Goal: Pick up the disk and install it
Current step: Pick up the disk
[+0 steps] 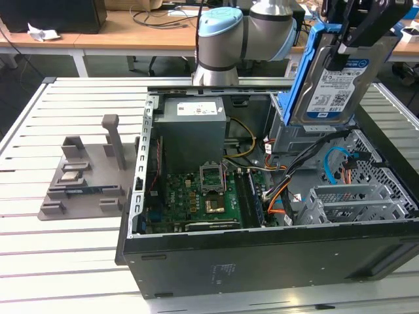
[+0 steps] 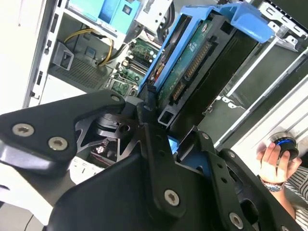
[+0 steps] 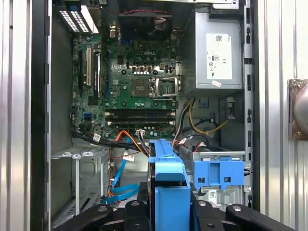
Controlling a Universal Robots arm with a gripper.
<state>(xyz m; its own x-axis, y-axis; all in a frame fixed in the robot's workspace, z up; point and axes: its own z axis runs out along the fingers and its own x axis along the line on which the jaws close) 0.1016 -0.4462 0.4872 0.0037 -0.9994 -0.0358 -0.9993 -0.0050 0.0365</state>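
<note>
the gripper (image 1: pixel 350 36) is clamped tight on the disk (image 1: pixel 330 85), pinching its flat faces at the upper end. the disk hangs from the grip on edge, just above the drive cage (image 1: pixel 294 140). its long axis runs steeply down toward the cage, leaning a little off vertical.

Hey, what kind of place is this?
Probably a robotics lab bench: an opened computer case sits on a slatted metal table, a robot arm holds the disk above it, and cabled desks stand behind.
</note>
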